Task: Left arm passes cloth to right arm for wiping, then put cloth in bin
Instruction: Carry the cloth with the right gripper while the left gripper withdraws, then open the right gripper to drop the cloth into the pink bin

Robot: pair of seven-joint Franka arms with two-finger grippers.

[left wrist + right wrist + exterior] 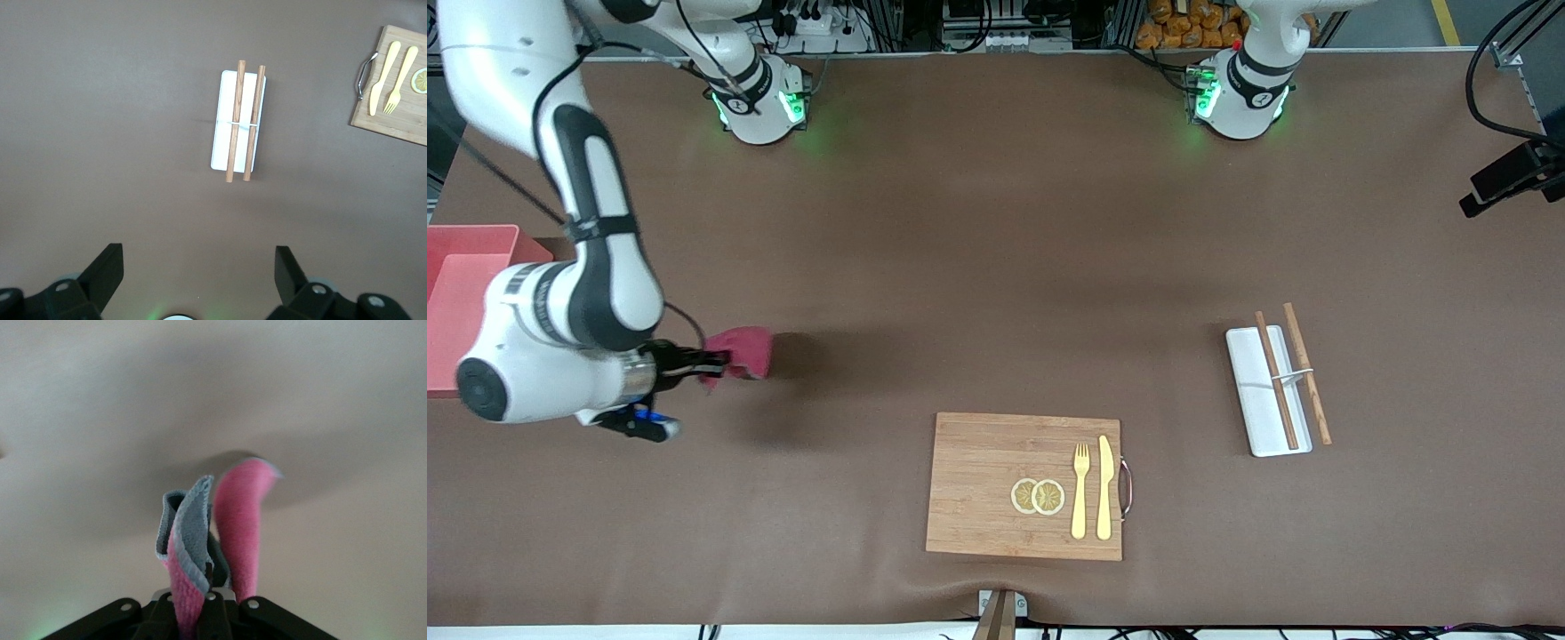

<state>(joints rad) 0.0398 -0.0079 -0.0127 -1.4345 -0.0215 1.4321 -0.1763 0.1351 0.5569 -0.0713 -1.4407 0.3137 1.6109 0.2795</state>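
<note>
1. The right gripper (710,364) is clamped on the cloth (740,352), up over bare table at about 3 o'clock of the pink bin (467,267). Only a narrow fold looks pinched; my guess is it could slip out short of the bin.
2. The cloth (230,520) is magenta with grey-blue edging, bunched and drooping.
3. The left gripper (198,273) waits, fingers apart, high over bare table, behind and right of the white tray (238,123) bearing chopsticks (241,123).

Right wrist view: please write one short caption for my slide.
The right gripper, shut on the pink cloth, holds it above the brown table.
</note>
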